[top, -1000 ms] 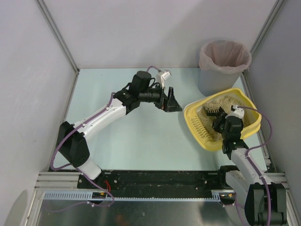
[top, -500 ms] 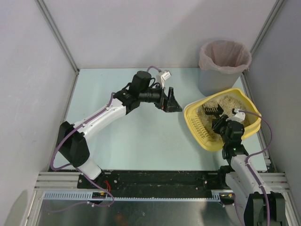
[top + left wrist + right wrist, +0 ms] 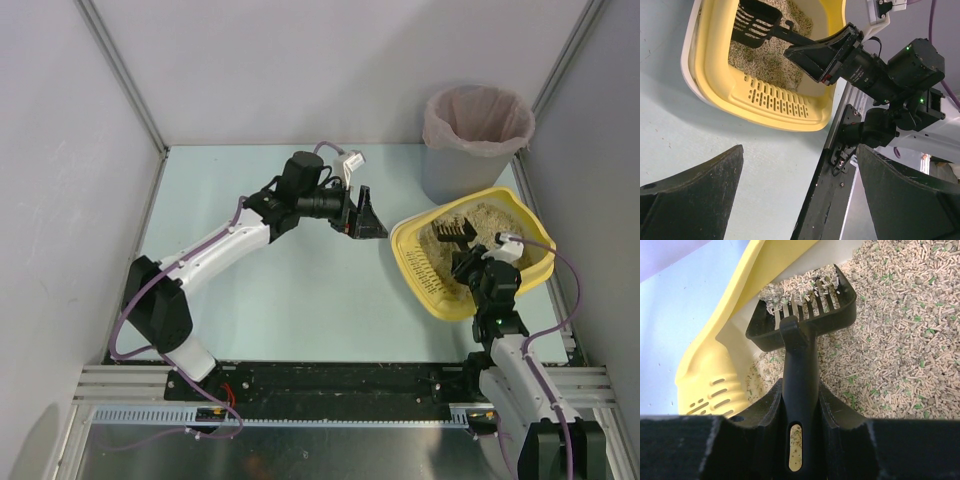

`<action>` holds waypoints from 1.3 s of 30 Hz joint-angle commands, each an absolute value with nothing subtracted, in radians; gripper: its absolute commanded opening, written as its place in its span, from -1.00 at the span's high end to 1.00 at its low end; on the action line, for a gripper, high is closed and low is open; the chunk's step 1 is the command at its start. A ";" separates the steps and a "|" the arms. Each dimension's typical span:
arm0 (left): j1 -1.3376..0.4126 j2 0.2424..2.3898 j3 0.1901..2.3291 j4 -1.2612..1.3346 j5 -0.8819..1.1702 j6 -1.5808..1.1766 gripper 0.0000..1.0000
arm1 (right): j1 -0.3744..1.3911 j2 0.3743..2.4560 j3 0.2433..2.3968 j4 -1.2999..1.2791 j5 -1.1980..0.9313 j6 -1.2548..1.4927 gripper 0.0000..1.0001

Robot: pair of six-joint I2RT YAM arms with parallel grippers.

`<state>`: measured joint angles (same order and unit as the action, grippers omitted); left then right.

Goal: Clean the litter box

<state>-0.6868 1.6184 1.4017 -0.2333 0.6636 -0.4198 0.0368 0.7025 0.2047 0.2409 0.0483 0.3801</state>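
Note:
The litter box is a yellow tray at the right of the table, holding beige pellet litter. Its slotted rim faces the left wrist camera. A black slotted scoop lies with its head over the litter near the tray's left wall, a few pellets on its tines. My right gripper is shut on the scoop's handle. My left gripper hovers just left of the tray, open and holding nothing.
A grey round bin with a pink bag liner stands behind the tray at the back right. A black rail runs along the near table edge. Metal frame posts close in the right side.
The right arm has shifted slightly and the scoop head has moved a little over the litter. The left arm has hardly moved.

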 commanded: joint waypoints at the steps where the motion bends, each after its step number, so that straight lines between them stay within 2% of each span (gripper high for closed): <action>1: -0.684 1.621 1.410 -0.201 0.696 -0.431 -0.96 | 0.049 0.634 0.238 0.226 0.132 0.385 1.00; 10: -0.684 1.629 1.410 -0.196 0.707 -0.443 -0.96 | 0.063 0.509 0.288 -0.033 0.262 0.426 1.00; 26: -0.689 1.623 1.410 -0.193 0.709 -0.443 -0.96 | 0.120 0.479 0.429 -0.205 0.350 0.443 1.00; 39: -0.692 1.618 1.410 -0.195 0.710 -0.443 -0.96 | 0.176 0.316 0.442 -0.290 0.433 0.362 1.00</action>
